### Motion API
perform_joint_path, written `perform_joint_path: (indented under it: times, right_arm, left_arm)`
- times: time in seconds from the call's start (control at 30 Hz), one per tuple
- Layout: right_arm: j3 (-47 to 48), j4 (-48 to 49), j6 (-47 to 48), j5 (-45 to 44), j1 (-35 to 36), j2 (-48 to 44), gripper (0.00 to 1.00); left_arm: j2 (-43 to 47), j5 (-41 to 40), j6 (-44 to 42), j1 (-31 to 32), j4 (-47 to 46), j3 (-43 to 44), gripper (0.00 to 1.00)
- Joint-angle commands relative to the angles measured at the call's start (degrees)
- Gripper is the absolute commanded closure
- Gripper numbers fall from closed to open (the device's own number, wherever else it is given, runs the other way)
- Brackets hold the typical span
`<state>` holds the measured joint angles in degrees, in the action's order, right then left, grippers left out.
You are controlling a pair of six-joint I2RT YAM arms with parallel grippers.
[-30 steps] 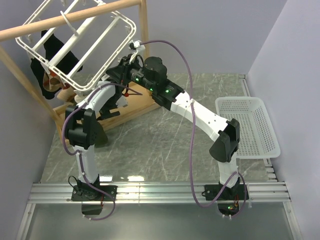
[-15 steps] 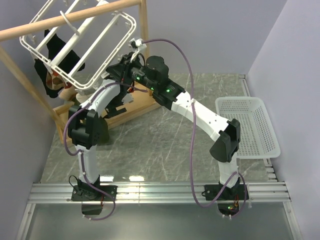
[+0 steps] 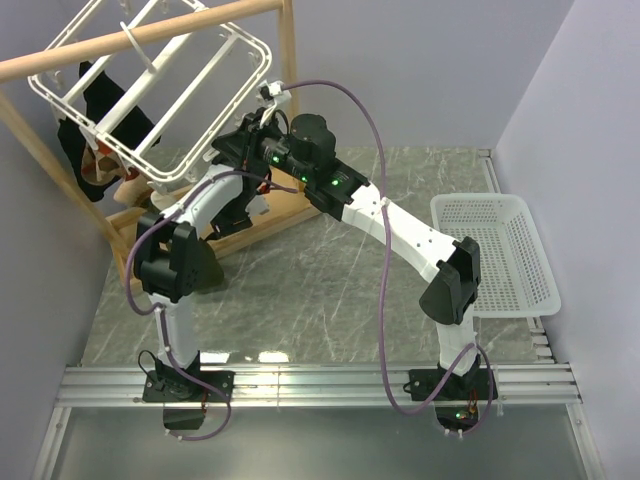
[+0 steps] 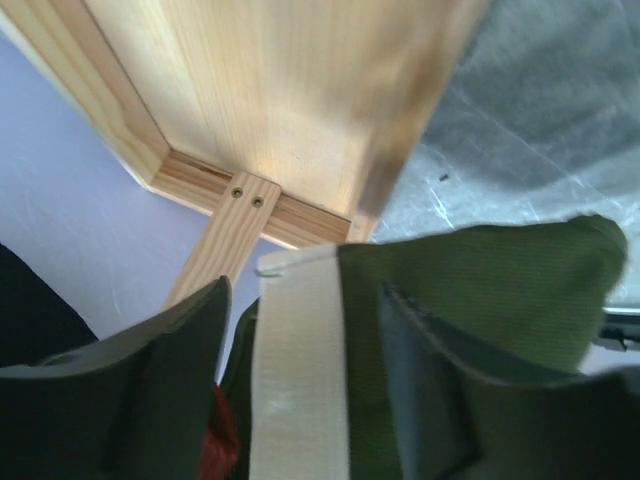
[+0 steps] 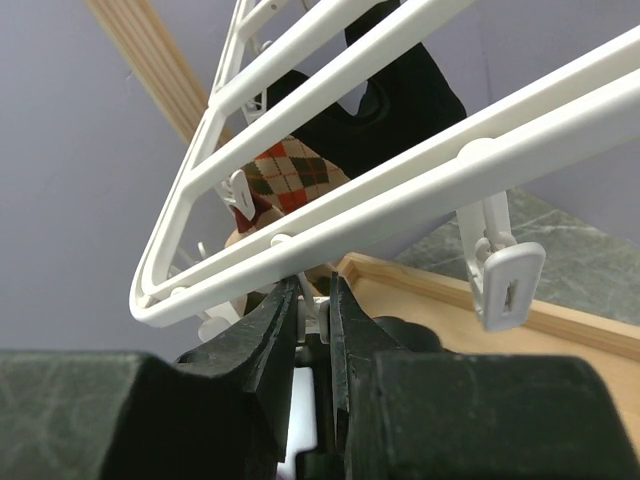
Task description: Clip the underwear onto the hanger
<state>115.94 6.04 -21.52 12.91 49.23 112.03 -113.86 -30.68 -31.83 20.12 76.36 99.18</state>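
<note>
The underwear [image 4: 470, 290] is olive-green cloth with a cream waistband [image 4: 298, 380]. My left gripper [image 4: 300, 390] is closing on it, below the hanger and above the wooden base. In the top view the left gripper [image 3: 243, 200] sits under my right wrist and the cloth is hidden there. The hanger [image 3: 215, 95] is a white frame hanging tilted from the wooden rail. Its bars cross the right wrist view [image 5: 420, 190]. My right gripper [image 5: 315, 300] is shut on a small white clip [image 5: 316, 322] under the frame's near bar, and shows in the top view [image 3: 252, 150].
A black garment with tan-red argyle patches [image 5: 300, 170] hangs from the hanger's far side [image 3: 95, 110]. Another clip [image 5: 507, 285] dangles free at the right. The wooden rail stand [image 3: 150, 35] has a tray base [image 4: 280, 100]. A white mesh basket [image 3: 495, 250] sits at the right.
The hanger frame swung up and right, then back down to the left. My left arm's elbow shifted slightly right. The right gripper stays at the frame's near edge.
</note>
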Motion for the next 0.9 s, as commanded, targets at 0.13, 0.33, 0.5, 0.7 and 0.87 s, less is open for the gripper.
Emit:
perform_joint_path:
  times: [0.13, 0.33, 0.5, 0.7, 0.87]
  right_arm:
    - [-0.01, 2.66, 0.69, -1.83, -0.45, -2.52, 1.0]
    - [-0.19, 2.83, 0.69, -2.18, -0.45, -2.6, 1.0]
    - [-0.1, 2.66, 0.86, -2.36, -0.45, -2.43, 1.0]
    - [-0.54, 2.92, 1.74, -2.8, -0.45, -2.69, 1.0]
    - [-0.8, 3.27, 1.92, -3.15, -0.45, -2.96, 1.0]
  left_arm:
    - [5.67, 2.64, 1.16, 0.71, 2.3, -2.32, 0.62]
    - [6.81, 4.21, 1.07, 3.08, 2.3, -1.09, 1.0]
    - [12.07, 5.46, 0.99, 10.18, 2.3, -9.59, 1.0]
    - [19.8, 2.04, 1.08, 11.26, 2.3, -21.47, 0.96]
    - [25.35, -1.14, -0.07, 6.87, 2.22, -28.32, 0.91]
